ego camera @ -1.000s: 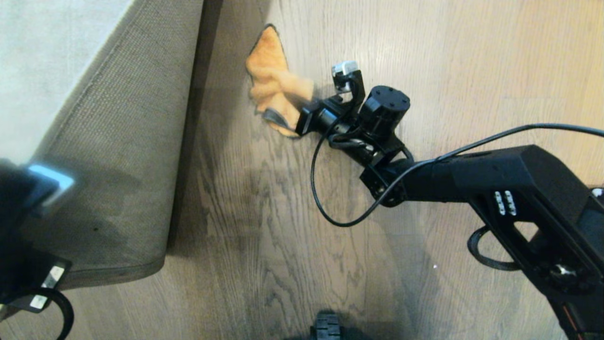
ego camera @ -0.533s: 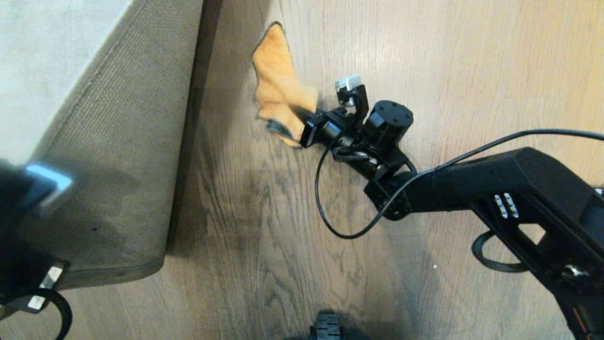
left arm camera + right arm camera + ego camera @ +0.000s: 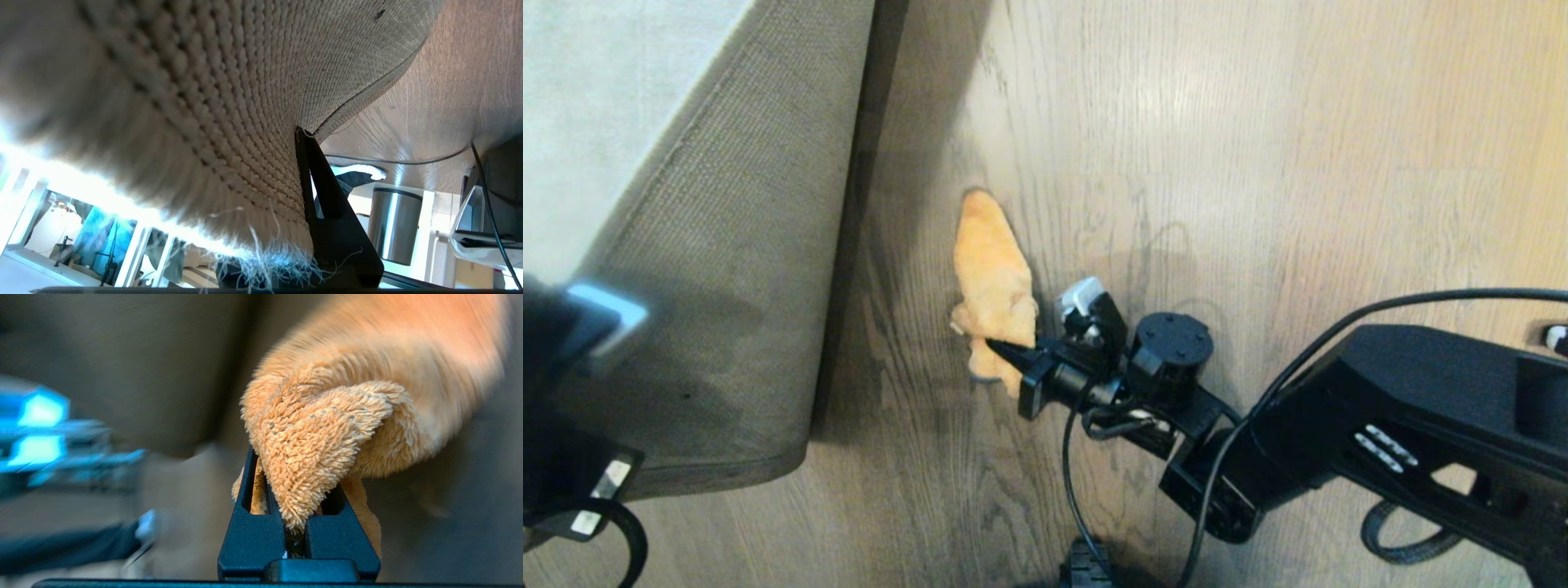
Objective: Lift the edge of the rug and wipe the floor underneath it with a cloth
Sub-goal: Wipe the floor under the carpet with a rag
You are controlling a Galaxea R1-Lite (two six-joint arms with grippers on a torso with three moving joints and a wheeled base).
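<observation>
Floor (image 3: 1258, 163) — cloth (image 3: 992, 278) between fingers (image 3: 249, 522)

A: The left gripper (image 3: 572, 392) is a dark blur, cut off at the head view's left edge.

B: The rug edge (image 3: 212, 134) hides one finger; the cloth (image 3: 392, 375) smears.

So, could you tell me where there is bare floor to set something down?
Bare floor runs wide beyond the right gripper and its cloth. A narrower strip lies near the robot, below the rug edge that the left gripper holds raised. It is crowded between the cloth and the rug.
</observation>
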